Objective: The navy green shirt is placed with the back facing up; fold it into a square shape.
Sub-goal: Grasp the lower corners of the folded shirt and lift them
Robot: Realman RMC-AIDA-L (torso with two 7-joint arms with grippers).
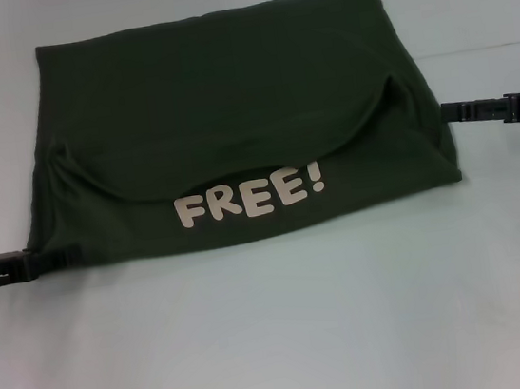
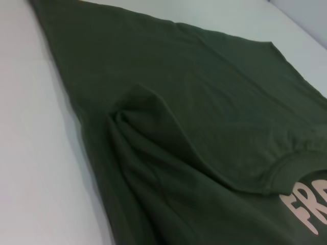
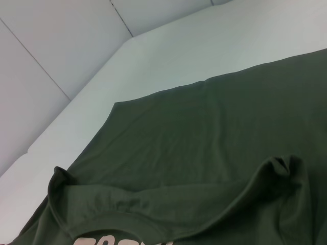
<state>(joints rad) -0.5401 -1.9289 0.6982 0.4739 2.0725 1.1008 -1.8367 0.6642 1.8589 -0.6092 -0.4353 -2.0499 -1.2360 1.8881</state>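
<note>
Dark olive-green, soft matte cotton: the navy green shirt (image 1: 229, 103) spread across the middle of the pale table (image 1: 280, 345), reaching toward its far edge. Already folded over once, with a curved hem flap (image 1: 265, 160) lying across the body. Not plain either (pale chunky "FREE!" lettering (image 1: 249, 199) showing just below that flap, near the shirt's front edge). Fabric mostly smooth on top, bunched into little puckered ridges at both lower corners. Overall outline a rough trapezoid, wider toward the near side.

Left gripper (image 1: 44, 261) down low at the shirt's near-left corner, black plastic, touching the cloth edge where it wrinkles. Right gripper (image 1: 451, 114) at the right edge of the shirt, a bit farther back, held up above the table. Can't tell for either one whether the jaws are apart or pinched on the cloth, since the tips vanish against the dark folds.

Wrist views just full of green cloth: a raised pucker (image 2: 135, 109) in the left one, a ribbed hem curl (image 3: 102, 204) in the right one.
</note>
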